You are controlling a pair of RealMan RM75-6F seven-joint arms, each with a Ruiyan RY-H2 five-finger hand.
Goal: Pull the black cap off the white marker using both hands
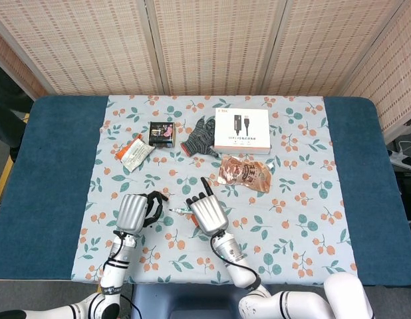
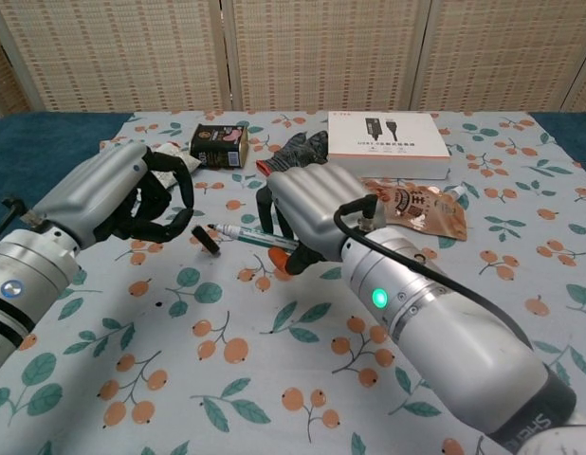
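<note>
Now cap [image 2: 207, 241] off, loose below my left robot hand [image 2: 132, 194], fingers curled, holding nothing; right robot hand [image 2: 307, 218] grips marker [image 2: 250, 236]

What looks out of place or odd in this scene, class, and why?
The small black cap is off the white marker, tilted just below the left hand's curled fingers; whether they grip it is unclear. The right hand holds the marker with its tip bare. Nothing else looks askew.
</note>
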